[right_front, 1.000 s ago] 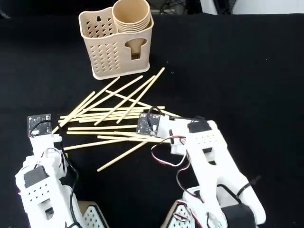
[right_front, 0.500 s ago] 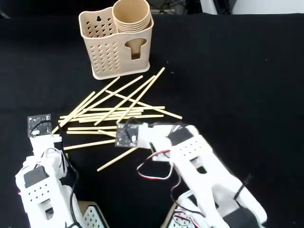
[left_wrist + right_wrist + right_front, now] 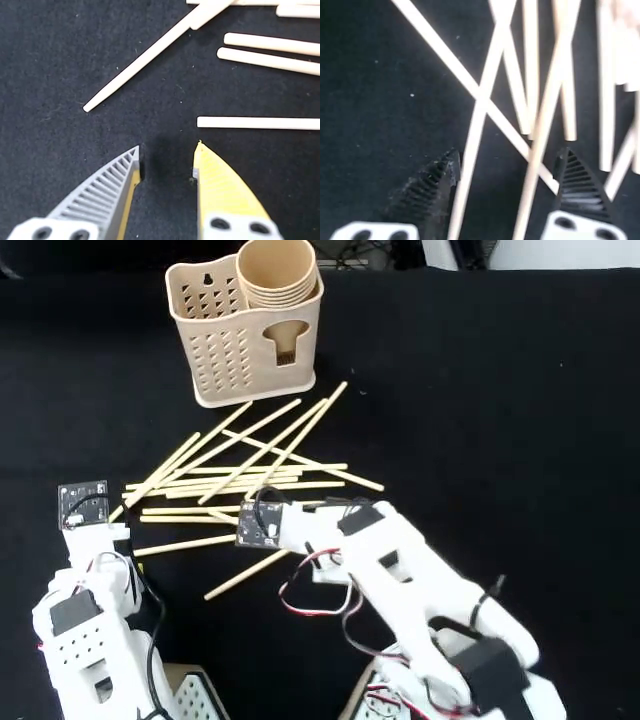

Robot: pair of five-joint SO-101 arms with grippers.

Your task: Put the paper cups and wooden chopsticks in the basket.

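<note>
Your right fingers [image 3: 427, 192] are spread open, straddling crossed pale wooden chopsticks [image 3: 479, 107] that lie on the black cloth counter [image 3: 380, 100]. Your left fingers [image 3: 110, 185] are also released and hold nothing, near one chopstick's end. Beyond the scattered sticks stands the beige perforated plastic basket [image 3: 235, 350], with the stacked tan paper cups [image 3: 277, 275] upright in one compartment.

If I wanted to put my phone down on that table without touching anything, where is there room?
The widest bare stretch of table lies right of the basket and the chopsticks. A smaller patch lies left of the basket. The middle, between basket and arms, is crowded with chopsticks.
</note>
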